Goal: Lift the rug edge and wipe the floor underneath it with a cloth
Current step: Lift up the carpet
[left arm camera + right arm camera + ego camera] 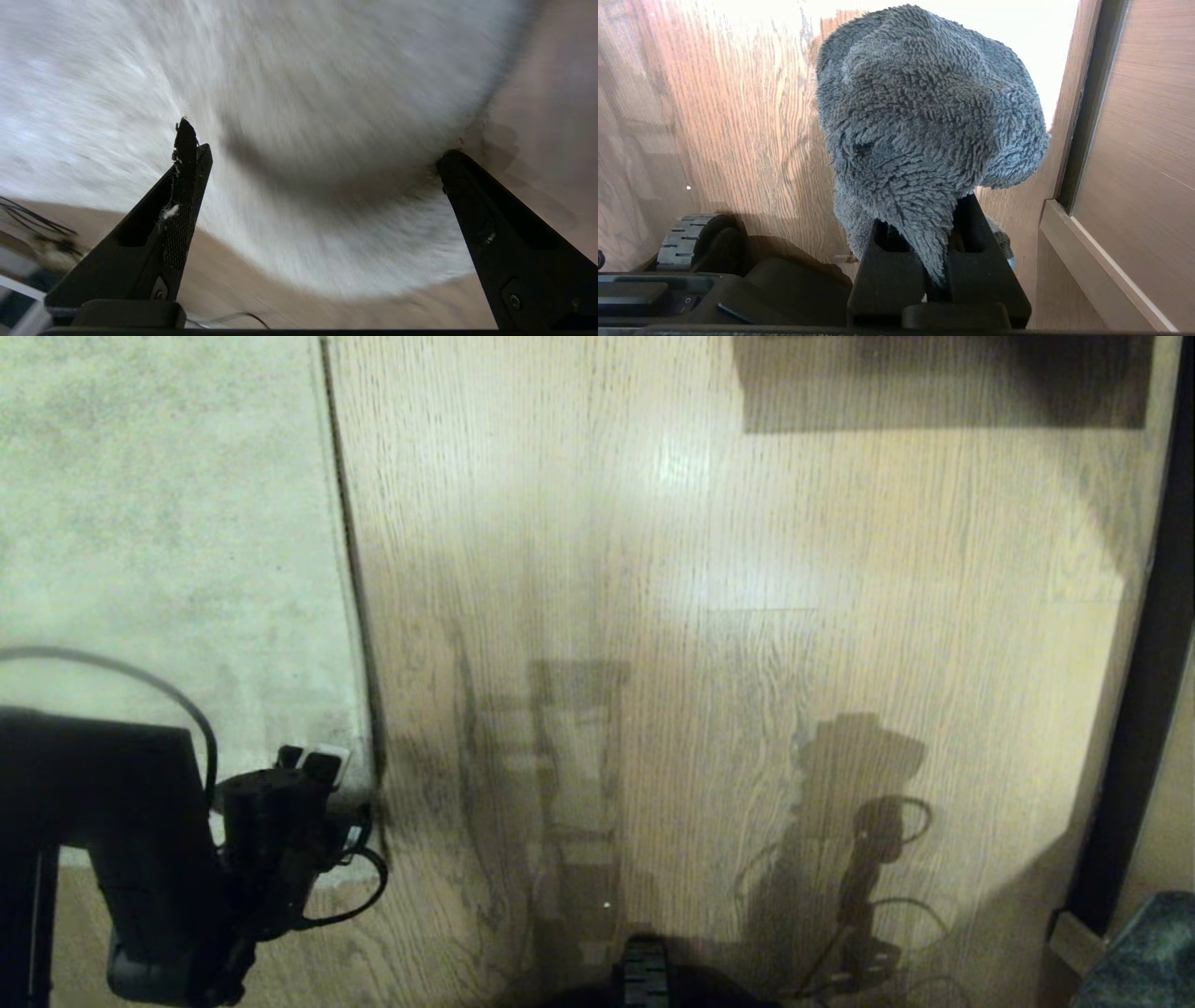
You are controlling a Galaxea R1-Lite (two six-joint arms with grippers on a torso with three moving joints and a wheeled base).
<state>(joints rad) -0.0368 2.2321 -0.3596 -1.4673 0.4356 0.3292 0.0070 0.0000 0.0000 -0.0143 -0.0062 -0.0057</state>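
Observation:
The pale mottled rug [159, 523] covers the left of the head view, and the rug edge [350, 579] runs straight down to a near corner. My left gripper [313, 763] hovers at that corner. In the left wrist view the left gripper [317, 142] is open, its fingers wide apart over the rug corner [327, 233], nothing between them. The oak-look floor [700, 663] lies to the right of the rug. My right gripper [924, 210], outside the head view, is shut on the fluffy dark grey cloth [920, 116], which bulges over its fingertips above the floor [738, 116].
A dark upright frame [1139, 709] bounds the floor on the right, with a pale baseboard [1092, 261] beside the right gripper. The robot's base wheel [644, 971] shows at the near edge. A dark shadowed block [934, 383] sits at the far side.

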